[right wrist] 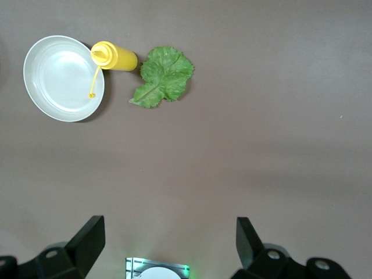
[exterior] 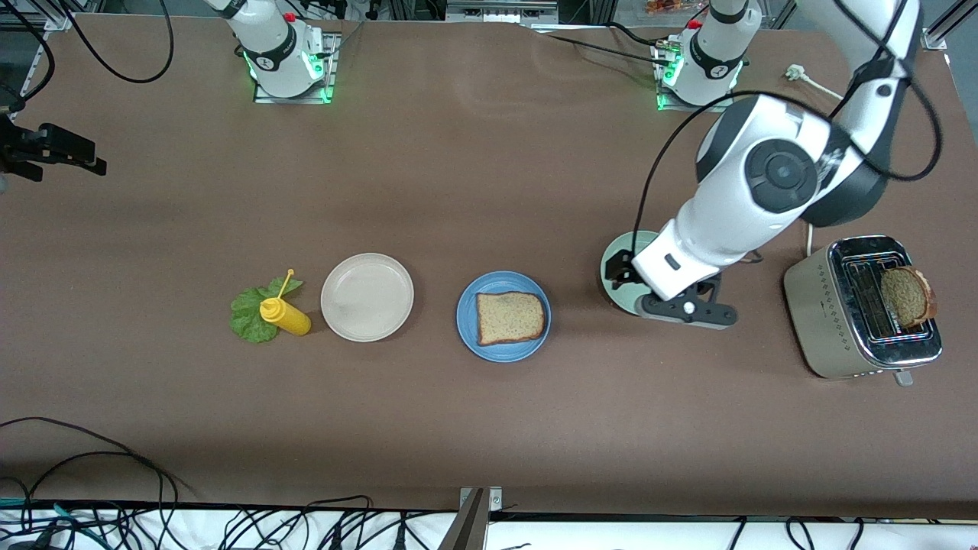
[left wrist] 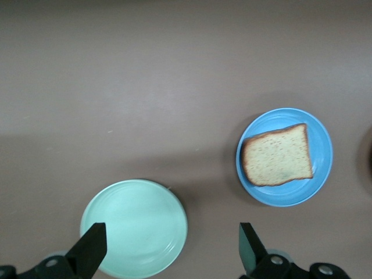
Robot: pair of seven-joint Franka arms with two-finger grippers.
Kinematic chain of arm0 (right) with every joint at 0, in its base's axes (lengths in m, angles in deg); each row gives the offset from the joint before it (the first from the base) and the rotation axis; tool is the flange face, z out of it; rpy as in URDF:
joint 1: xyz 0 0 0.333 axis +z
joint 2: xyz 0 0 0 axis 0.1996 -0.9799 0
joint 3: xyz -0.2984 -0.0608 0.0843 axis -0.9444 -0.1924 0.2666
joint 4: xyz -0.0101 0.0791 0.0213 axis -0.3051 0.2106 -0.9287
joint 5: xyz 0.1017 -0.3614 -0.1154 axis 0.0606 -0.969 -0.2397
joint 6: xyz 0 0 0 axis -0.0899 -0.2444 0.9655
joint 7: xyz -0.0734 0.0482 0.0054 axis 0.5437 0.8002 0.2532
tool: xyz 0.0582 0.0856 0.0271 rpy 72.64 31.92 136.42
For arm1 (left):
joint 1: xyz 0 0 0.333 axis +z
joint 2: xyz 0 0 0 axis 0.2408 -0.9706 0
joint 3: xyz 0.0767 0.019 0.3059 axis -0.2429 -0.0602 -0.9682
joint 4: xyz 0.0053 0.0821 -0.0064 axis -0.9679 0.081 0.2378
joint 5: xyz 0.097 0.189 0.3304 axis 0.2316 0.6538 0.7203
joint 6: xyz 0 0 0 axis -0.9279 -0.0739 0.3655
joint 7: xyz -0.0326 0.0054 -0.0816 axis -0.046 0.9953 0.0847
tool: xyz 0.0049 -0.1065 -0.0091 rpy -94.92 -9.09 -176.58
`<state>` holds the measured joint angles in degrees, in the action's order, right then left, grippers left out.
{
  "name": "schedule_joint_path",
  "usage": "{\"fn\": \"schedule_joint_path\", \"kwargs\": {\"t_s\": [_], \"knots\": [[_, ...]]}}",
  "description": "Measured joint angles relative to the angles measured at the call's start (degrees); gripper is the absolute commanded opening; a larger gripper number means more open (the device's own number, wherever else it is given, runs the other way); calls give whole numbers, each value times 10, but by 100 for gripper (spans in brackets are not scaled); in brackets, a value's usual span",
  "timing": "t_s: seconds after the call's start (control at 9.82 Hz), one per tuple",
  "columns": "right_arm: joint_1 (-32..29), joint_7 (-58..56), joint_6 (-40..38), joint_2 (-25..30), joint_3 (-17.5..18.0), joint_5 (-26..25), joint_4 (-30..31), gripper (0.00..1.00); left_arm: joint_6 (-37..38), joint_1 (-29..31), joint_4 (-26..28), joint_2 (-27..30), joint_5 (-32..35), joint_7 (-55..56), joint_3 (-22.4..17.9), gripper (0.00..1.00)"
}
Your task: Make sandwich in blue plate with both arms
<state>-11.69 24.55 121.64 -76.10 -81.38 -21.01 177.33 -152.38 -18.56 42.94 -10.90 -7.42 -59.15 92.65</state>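
Bread slice (exterior: pixel 510 317) on the blue plate (exterior: pixel 467 321) looks light, crumbly; I'd pinch its crust. Left tool (left wrist: pixel 171 247) over green plate (left wrist: pixel 135 226), right tool (right wrist: pixel 168 244) waiting, both spread apart.

No legible text or labels anywhere.

The table (exterior: pixel 489 428) is covered in a matt brown sheet, smooth and even. The blue plate (exterior: pixel 503 316) looks matt, like glazed ceramic or plastic; the bread slice (exterior: pixel 510 317) on it has a porous, speckled crumb and a darker crust. The beige plate (exterior: pixel 367 296) and pale green plate (left wrist: pixel 134 227) show a soft sheen. The toaster (exterior: pixel 865 308) has a brushed metal body with a shiny chrome top. The yellow bottle (exterior: pixel 285 315) is smooth plastic. The lettuce leaf (right wrist: pixel 161 77) is ruffled and veined. The left arm (exterior: pixel 764 183) has glossy white shells.
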Motion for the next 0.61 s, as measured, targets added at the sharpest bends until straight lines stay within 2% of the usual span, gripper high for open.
{"fn": "schedule_joint_path", "kwargs": {"t_s": [0.31, 0.61], "knots": [[1, -2, 0, -9, 1, 0, 0, 100, 83, 5, 0, 60, 1, -2, -24, 100], [1, -3, 0, -11, 1, 0, 0, 100, 142, 12, 1, 110, 1, -62, -55, 100]]}}
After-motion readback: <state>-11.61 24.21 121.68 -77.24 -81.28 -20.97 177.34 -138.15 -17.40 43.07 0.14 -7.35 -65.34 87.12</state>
